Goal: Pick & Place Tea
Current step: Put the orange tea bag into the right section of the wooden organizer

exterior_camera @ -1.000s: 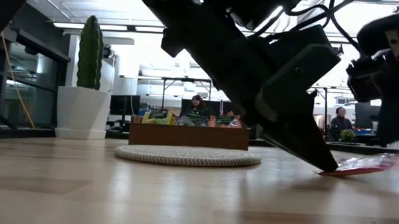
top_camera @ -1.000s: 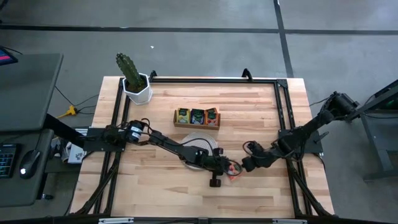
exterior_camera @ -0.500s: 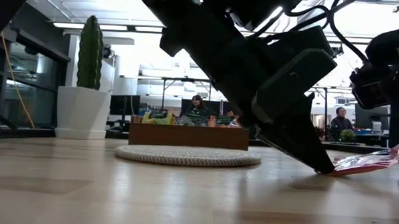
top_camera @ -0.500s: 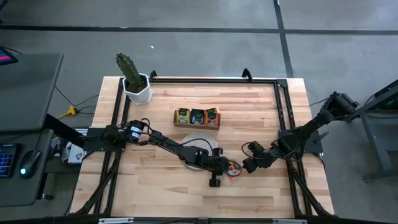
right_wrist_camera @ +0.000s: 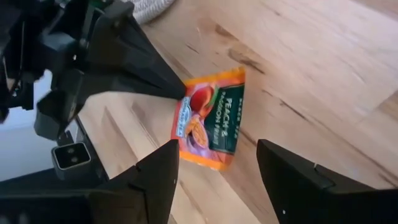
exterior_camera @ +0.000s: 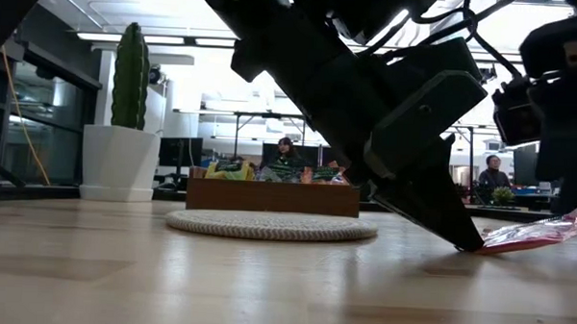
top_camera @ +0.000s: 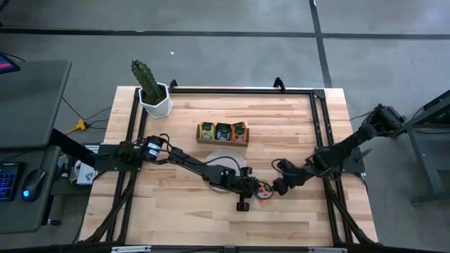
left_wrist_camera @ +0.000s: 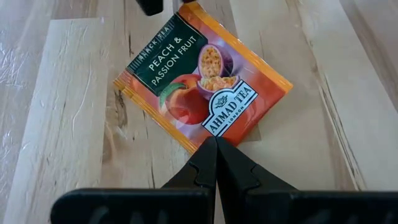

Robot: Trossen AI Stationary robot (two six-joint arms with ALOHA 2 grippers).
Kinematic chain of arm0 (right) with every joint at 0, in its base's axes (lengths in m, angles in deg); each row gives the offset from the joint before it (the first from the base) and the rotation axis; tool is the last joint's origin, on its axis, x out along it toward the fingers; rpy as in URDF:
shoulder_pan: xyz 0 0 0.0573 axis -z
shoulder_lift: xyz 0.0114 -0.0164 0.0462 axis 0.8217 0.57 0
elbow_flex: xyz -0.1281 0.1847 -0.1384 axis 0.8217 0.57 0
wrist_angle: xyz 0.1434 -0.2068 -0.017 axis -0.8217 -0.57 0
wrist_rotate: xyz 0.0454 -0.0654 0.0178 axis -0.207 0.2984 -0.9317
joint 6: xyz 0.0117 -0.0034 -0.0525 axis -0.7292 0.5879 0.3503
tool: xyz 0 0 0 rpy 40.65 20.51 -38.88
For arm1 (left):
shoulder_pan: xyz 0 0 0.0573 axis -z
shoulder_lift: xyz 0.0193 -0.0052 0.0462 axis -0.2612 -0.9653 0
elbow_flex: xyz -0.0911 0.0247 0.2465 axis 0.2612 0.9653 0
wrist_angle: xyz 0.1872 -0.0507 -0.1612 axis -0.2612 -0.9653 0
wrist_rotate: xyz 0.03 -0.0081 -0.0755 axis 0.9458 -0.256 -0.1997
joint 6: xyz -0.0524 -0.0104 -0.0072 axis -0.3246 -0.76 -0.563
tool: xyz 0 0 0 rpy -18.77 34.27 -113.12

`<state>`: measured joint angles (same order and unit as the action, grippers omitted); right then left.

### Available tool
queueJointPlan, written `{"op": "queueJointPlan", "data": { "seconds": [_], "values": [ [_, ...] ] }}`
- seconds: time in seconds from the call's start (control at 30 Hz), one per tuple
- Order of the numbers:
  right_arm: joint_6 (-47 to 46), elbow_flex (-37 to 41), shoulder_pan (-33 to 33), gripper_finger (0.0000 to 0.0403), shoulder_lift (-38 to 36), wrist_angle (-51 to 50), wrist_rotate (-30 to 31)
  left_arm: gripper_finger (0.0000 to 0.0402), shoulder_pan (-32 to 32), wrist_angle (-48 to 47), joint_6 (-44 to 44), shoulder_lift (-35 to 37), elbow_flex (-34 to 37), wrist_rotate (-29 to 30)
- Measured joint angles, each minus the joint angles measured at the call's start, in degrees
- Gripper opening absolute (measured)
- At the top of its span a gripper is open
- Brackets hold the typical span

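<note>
The left gripper (left_wrist_camera: 216, 144) is clamped shut on one corner of the orange sachet (left_wrist_camera: 202, 83), a peach and passion fruit tea, holding it just off the table (top_camera: 295, 126) near the front middle, beside the mat (exterior_camera: 271, 225). In the low view the sachet's free end tilts up, with only the pinched corner low. The right gripper (right_wrist_camera: 217, 163) stands with its fingers half open, empty, just beside the sachet's far edge and facing the left one.

This looks like a handover or regrasp between the arms. To do it well, the right arm should bring its open fingers around the raised free edge, one finger above and one below, and close squarely on the flat paper, not on a corner tip, which would let the sachet swivel. The left should keep its pinch until the right has closed, then let go. The paper is thin and slippery, so a deep bite helps.

The tray (top_camera: 222, 133) with the other sachets sits further back, beyond the mat, near the cactus (top_camera: 146, 79)
</note>
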<state>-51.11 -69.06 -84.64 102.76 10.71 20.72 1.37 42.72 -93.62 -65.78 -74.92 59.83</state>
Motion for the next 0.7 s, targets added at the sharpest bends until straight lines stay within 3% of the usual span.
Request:
{"op": "queueJointPlan", "data": {
  "seconds": [0.23,0.57,0.7],
  "values": [
    [1.11,0.00,2.82,0.0213,2.31,1.57,-2.92,0.0000,0.02,0.11,0.00,0.00,0.02,0.03],
    [1.51,0.02,3.99,0.0212,10.31,11.24,-4.46,0.0000,0.02,0.13,0.00,0.00,0.02,0.04],
    [1.02,0.02,3.98,0.0191,10.62,11.24,-4.46,0.0000,0.02,0.15,-0.01,0.00,0.02,0.03]
  ]
}}
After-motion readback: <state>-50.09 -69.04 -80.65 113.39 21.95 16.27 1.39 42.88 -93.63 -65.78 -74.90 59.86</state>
